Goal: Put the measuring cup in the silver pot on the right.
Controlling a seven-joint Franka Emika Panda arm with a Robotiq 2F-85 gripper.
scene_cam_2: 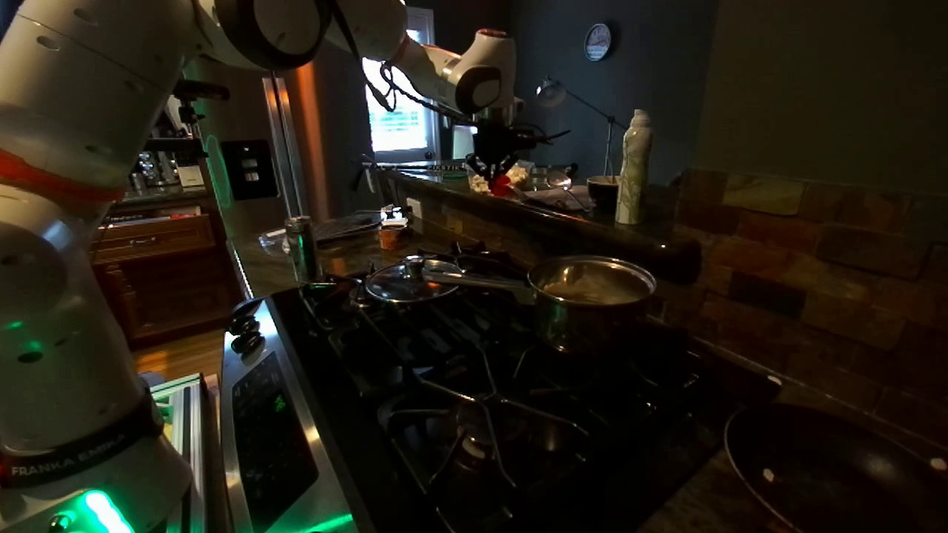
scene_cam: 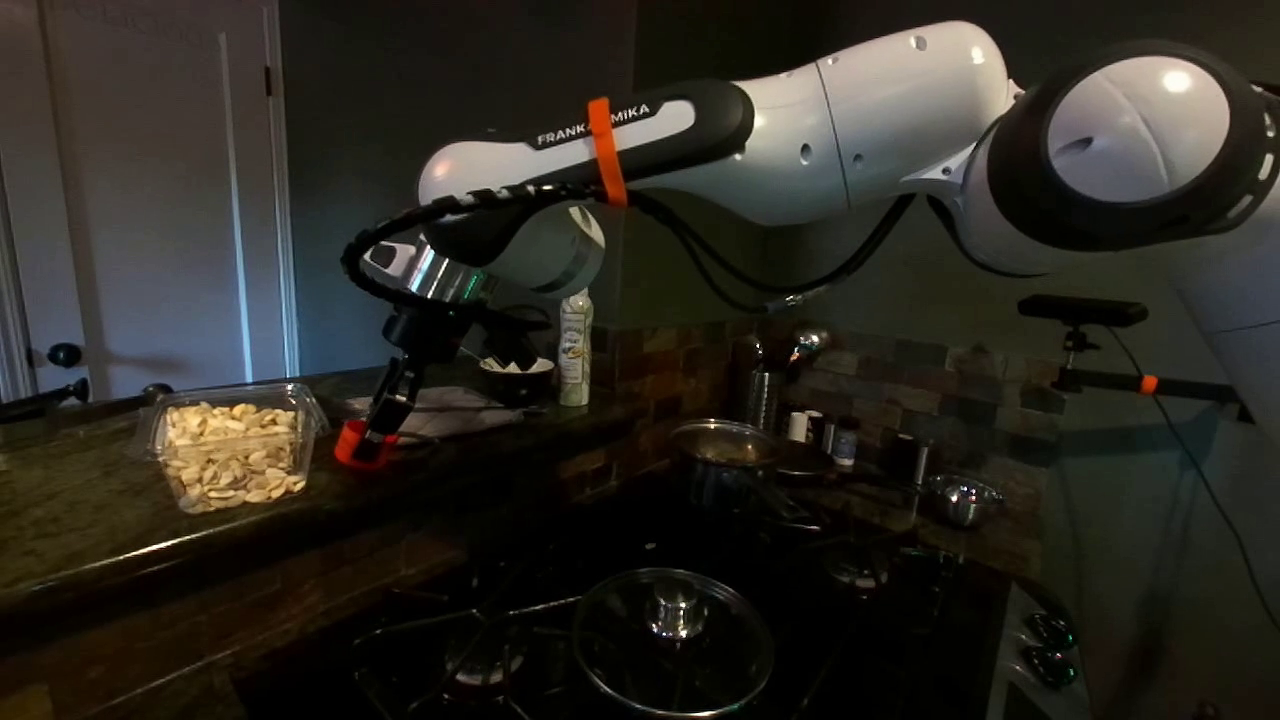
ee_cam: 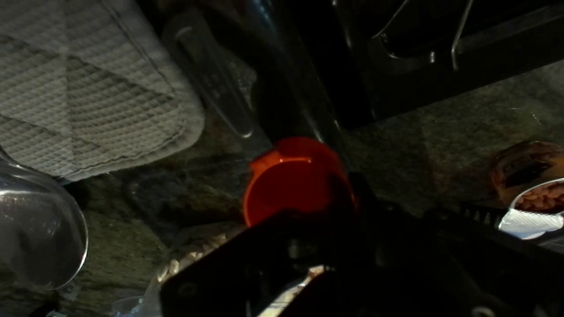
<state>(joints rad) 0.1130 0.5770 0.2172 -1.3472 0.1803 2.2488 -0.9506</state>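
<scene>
My gripper (scene_cam_2: 495, 178) reaches down at the raised counter (scene_cam: 90, 510), its fingers (scene_cam: 398, 385) overlapping the red measuring cup (ee_cam: 286, 189) in the views I have. They grip the cup; in my wrist view they are black shapes across its near side. The cup sits upright on the counter, mouth toward my wrist camera. A translucent strip (ee_cam: 216, 79) runs away from it, and I cannot tell whether it belongs to the cup.

Just beside the cup is a clear tub (scene_cam: 305, 430) of pale pieces; to its other side lies a quilted cloth (ee_cam: 88, 92). Farther along are a dark bowl (scene_cam: 517, 386) and, next to it, a tall pale bottle (scene_cam: 575, 345).

Well apart from my fingers and lower down, the silver pot (scene_cam_2: 578, 322) stands on the stove (scene_cam_2: 615, 422), its handle pointing toward a knobbed glass lid (scene_cam_2: 404, 285).
</scene>
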